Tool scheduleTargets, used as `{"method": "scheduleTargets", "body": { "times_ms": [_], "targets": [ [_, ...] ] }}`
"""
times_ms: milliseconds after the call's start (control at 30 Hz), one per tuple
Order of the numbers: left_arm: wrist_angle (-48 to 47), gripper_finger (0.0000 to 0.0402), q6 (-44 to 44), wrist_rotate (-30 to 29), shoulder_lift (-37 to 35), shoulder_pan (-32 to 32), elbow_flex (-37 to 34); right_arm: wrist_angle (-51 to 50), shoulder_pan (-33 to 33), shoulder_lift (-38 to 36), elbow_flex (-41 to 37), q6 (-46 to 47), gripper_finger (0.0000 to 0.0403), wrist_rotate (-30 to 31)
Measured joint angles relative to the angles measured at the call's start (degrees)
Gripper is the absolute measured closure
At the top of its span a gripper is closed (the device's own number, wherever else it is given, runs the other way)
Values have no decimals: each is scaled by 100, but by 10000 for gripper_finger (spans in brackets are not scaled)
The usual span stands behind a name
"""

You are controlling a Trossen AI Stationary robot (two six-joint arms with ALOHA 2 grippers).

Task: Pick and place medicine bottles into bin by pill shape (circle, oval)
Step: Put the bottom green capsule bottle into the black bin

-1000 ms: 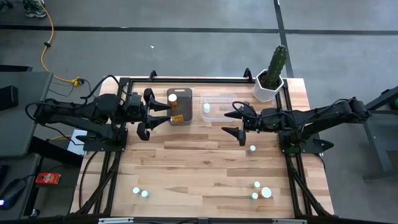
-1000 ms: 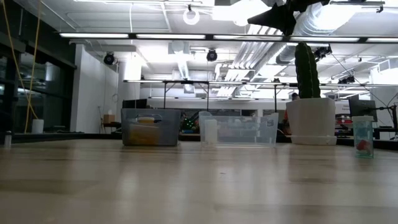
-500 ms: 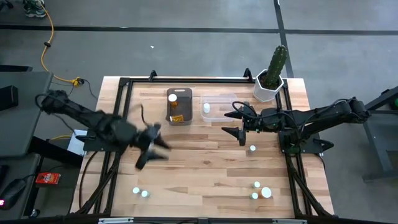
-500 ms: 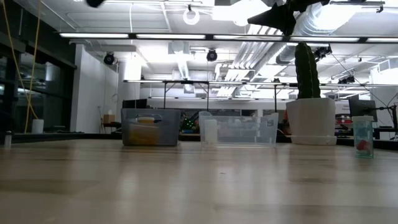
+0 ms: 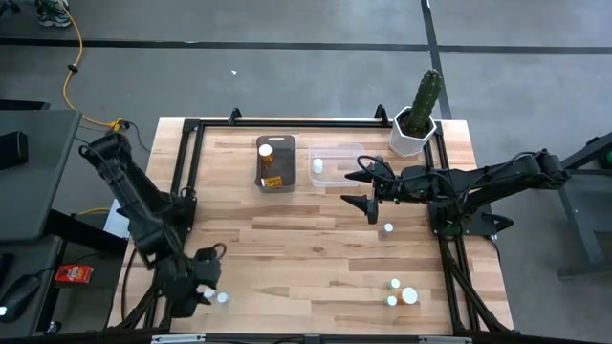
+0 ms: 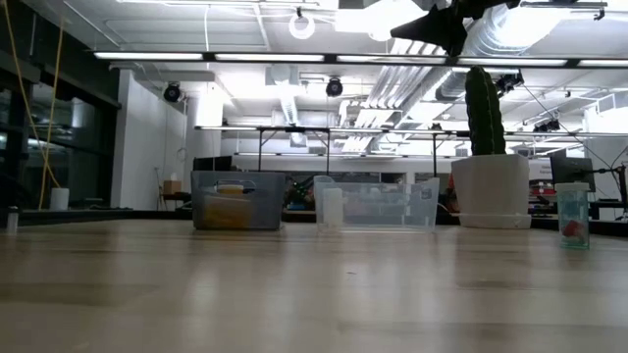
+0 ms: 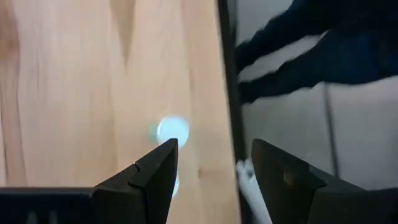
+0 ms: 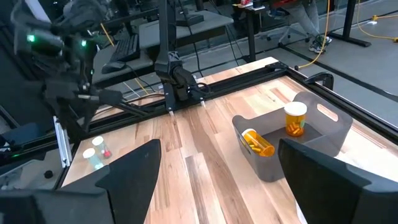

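Medicine bottles first: two amber ones point(image 5: 268, 164) already sit in my grey bin point(image 5: 275, 178), one pale one point(image 5: 316, 165) in the clear bin point(image 5: 337, 164); so three look sorted. Left loose on the surface point(image 5: 316, 239): a pair at the near left corner point(image 5: 216, 295), one point(image 5: 388, 227) under my right tool point(image 5: 366, 190), three point(image 5: 400, 292) near right. I judge we are about a third through. My left tool point(image 5: 203, 272) is over that left pair, released, fingers spread, grasping nothing yet; the right tool hangs beside the clear bin, also spread and empty. A second ago my left tool hovered at the grey bin; now it has swung down to the near corner; the right arm hasn't budged.
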Motion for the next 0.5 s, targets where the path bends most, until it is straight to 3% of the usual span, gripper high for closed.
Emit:
{"method": "scheduleTargets", "body": {
  "times_ms": [200,500],
  "targets": [
    [-169,206,-189,-75,645,-347,0,-22,0,0,2,0,86,0],
    [-190,206,-189,-173,1308,-356,-9,-29,0,0,2,0,86,61]
  ]
}}
